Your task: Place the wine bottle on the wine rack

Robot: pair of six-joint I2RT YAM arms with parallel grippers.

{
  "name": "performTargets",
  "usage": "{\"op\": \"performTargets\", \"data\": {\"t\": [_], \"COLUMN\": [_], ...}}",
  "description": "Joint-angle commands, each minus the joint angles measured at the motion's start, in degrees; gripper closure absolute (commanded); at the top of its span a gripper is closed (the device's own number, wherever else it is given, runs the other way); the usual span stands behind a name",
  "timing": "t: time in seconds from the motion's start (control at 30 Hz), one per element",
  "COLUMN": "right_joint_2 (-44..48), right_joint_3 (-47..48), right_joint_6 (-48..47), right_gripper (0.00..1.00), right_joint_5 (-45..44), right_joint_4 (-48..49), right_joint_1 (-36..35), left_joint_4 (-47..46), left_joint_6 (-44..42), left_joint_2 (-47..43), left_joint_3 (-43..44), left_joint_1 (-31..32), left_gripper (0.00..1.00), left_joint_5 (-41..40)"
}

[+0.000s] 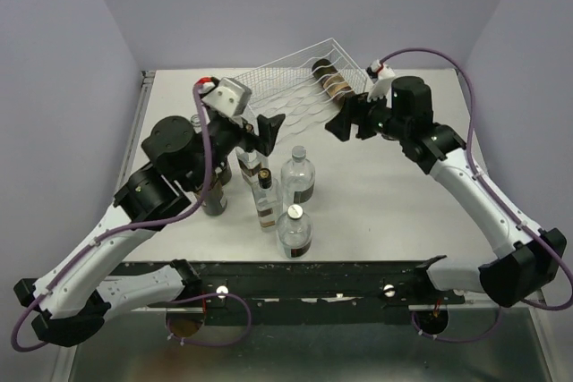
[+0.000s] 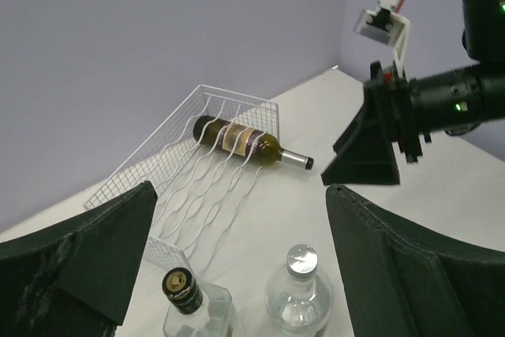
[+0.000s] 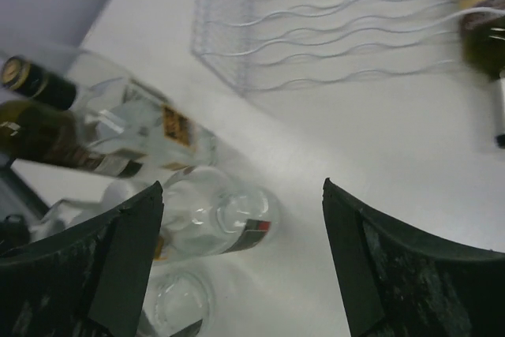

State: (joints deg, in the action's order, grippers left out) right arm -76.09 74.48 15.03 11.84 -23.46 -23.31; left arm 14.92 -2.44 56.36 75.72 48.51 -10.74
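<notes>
Since the wine bottle (image 1: 328,79) already lies on the wine rack (image 1: 285,87), at its right end in the top view with the neck toward the arms, the task looks done bar the retreat. The right gripper (image 1: 343,123) hangs just beside the neck, jaws spread, nothing in them. The left gripper (image 1: 271,130) faces it near the rack's front edge, also spread and empty. A cluster of standing bottles (image 1: 286,190) sits on the table (image 1: 394,203) right beside that arm.

Left wrist view: the bottle lies across the wavy wires at the far end. Its neck and cap stick out past the rack's edge over the table. The right gripper is close to the cap, not touching. Two bottle tops show just below the left fingers (image 2: 102,262).

Right wrist view: blurred. Rack wires at top, the dark bottle at the far right edge, clear bottles low left.

Risks, my read:
- A right finger clips the overhanging neck on pulling away and rolls or drags the bottle off.
- The rack is light wire, so a nudge could slide it.
- The left arm swinging back could topple the standing bottles.
- The grippers face each other closely and could collide.
</notes>
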Motion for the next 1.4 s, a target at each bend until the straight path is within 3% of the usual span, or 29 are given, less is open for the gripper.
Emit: {"op": "performTargets", "data": {"t": [0.0, 0.27, 0.47, 0.67, 0.73, 0.83, 1.13, 1.2, 1.27, 1.33, 1.37], "right_joint_2": [5.9, 3.0, -1.0, -5.3, -6.4, -8.2, -10.0, -10.3, -10.5, -10.7, -10.6], "right_joint_3": [-5.0, -4.0, -3.2, -2.1, -2.1, -2.3, -4.0, -3.5, -2.8, -1.8, -1.4], "right_joint_6": [-3.5, -10.3, -17.1, -18.3, -17.8, -17.8, -17.0, -17.0, -17.1, -17.4, -17.5], "right_gripper": [0.07, 0.01, 0.01, 0.05, 0.11, 0.28, 0.52, 0.65, 0.86, 0.99, 0.99], "right_joint_5": [16.8, 11.0, 4.8, -1.7, -3.1, -3.7, -9.3, -9.6, -9.5, -9.5, -9.4], "right_joint_4": [9.5, 13.3, 14.3, 15.4, 16.1, 17.4, 22.8, 22.7, 22.3, 22.0, 21.7], "right_joint_1": [-6.5, -21.9, -29.8, -34.0, -34.5, -35.6, -38.1, -38.4, -38.5, -38.8, -39.0], "left_joint_4": [1.1, -1.3, -1.6, -3.1, -3.0, -3.1, -3.5, -3.6, -3.6, -3.6, -3.8], "left_joint_6": [6.6, 5.6, 4.5, 4.0, 3.8, 3.6, 3.0, 2.9, 2.8, 2.8, 2.8], "left_joint_2": [-6.4, -12.8, -14.8, -16.1, -16.3, -16.6, -18.1, -18.3, -18.7, -19.0, -19.2], "left_joint_3": [-0.5, -4.4, -5.8, -6.9, -7.2, -7.5, -8.2, -8.5, -8.7, -8.9, -8.9], "left_joint_1": [0.2, 0.2, 0.2, 0.2, 0.2, 0.2, 0.2, 0.2, 0.2, 0.2, 0.2], "left_gripper": [0.01, 0.01, 0.01, 0.01, 0.01, 0.01, 0.01, 0.01, 0.01, 0.01, 0.01], "left_joint_5": [-9.0, -15.0, -15.4, -15.5, -15.5, -16.2, -17.3, -17.5, -17.6, -17.9, -17.9]}}
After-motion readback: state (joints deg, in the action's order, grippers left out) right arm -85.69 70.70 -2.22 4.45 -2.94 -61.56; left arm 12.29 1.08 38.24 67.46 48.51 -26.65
